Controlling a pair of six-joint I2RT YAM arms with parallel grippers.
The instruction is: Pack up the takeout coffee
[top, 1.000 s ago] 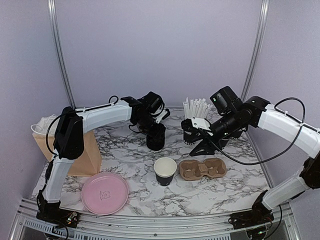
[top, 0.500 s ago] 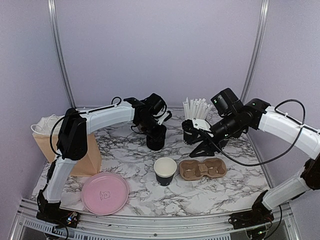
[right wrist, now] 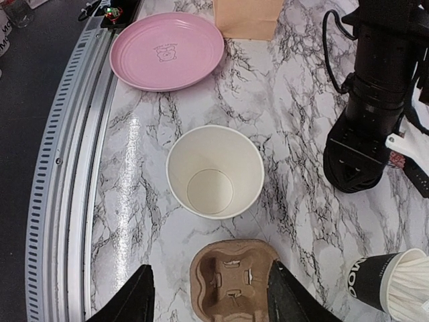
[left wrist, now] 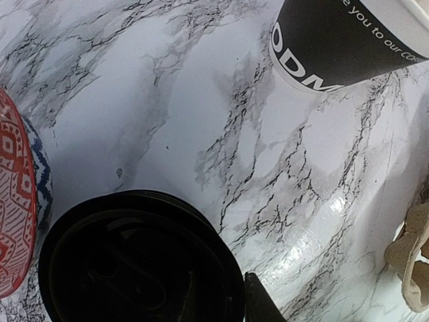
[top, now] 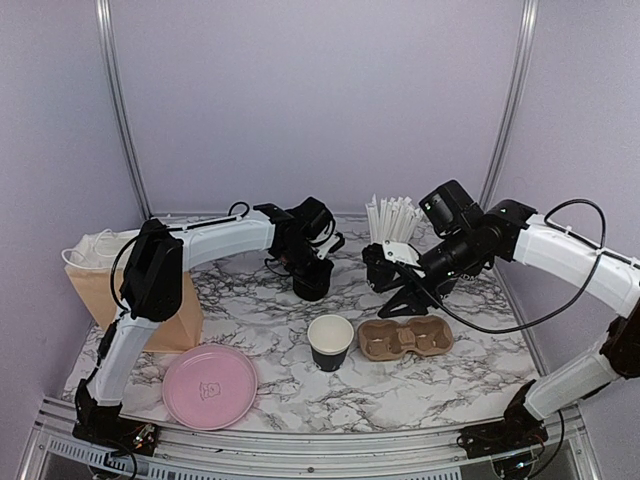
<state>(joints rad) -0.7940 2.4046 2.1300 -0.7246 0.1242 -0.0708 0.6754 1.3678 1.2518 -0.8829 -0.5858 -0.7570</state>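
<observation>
Top view: lidded cup [top: 312, 284] at rear of worktop [top: 250, 312], directly under left claw [top: 306, 262]; open cup [top: 330, 342] mid-worktop, near right claw [top: 400, 290]. Left wrist: black lid [left wrist: 137, 265] close below, one fingertip [left wrist: 258, 302] just beside its rim; grip impossible to tell. Right wrist: claw fingers spread, empty, carrier [right wrist: 231, 278] between them, open cup just beyond.

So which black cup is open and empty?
The front cup beside the carrier: cream inside showing, no lid. The lidded cup sits under the left pincer; the back cup holds straws.
</observation>
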